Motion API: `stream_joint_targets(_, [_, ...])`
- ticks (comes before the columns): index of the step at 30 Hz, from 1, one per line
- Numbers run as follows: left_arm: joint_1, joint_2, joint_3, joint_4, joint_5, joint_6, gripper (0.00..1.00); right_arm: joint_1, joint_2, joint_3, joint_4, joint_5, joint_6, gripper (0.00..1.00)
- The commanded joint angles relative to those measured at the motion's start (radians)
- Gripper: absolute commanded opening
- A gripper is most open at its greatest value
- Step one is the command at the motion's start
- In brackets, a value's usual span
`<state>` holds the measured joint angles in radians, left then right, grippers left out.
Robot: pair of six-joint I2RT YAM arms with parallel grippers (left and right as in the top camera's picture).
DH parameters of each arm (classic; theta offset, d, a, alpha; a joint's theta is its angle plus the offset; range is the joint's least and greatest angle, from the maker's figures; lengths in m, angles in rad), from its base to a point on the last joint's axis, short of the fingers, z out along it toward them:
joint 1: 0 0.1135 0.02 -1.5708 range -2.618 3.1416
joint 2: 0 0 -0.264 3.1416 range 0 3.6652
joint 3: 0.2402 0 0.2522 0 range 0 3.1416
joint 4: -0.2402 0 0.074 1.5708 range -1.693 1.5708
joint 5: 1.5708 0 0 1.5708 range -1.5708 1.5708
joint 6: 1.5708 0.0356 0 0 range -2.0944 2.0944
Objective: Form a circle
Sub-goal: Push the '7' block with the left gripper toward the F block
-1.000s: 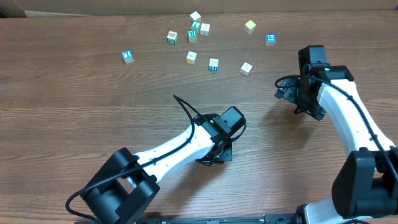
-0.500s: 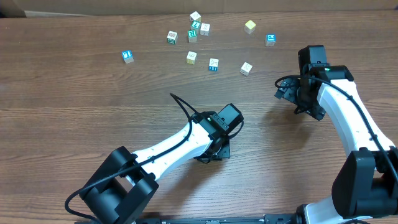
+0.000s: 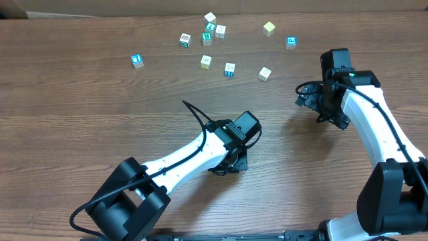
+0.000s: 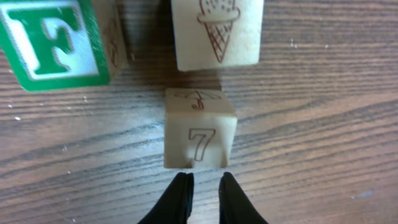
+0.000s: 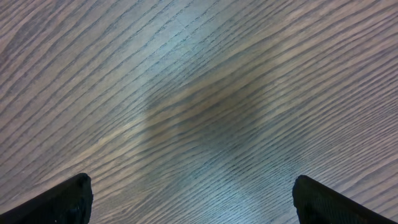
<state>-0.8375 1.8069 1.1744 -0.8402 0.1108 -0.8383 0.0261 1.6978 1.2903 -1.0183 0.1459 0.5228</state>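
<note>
Wood-grain surface (image 3: 100,120). Left gripper (image 4: 204,182): jaws all but together, nothing between them, tips just at the near face of the cream 7 cube (image 4: 200,130). Ice-cream cube (image 4: 217,31) just beyond it, green F cube (image 4: 53,40) alongside; loose cluster, mid-surface. Other cubes (image 3: 206,61) scattered along the far edge. Right gripper (image 5: 193,190): jaws wide apart over bare wood.

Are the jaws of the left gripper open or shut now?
Shut. In the left wrist view the left gripper shows its jaws nearly together, with nothing between them, close to the 7 cube.
</note>
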Motion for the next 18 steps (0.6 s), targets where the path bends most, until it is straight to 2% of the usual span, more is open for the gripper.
stream_joint_targets(1, [0.001,0.013,-0.003,-0.005,0.04,0.005,0.11,-0.004,-0.018,0.011,0.003,0.011,0.001,1.0])
stream_joint_targets(12, [-0.001,0.013,-0.003,-0.024,0.046,0.008,0.17,-0.004,-0.018,0.011,0.003,0.011,0.001,1.0])
stream_joint_targets(18, [-0.001,0.013,-0.003,-0.034,0.074,0.053,0.35,-0.004,-0.018,0.011,0.003,0.011,0.001,1.0])
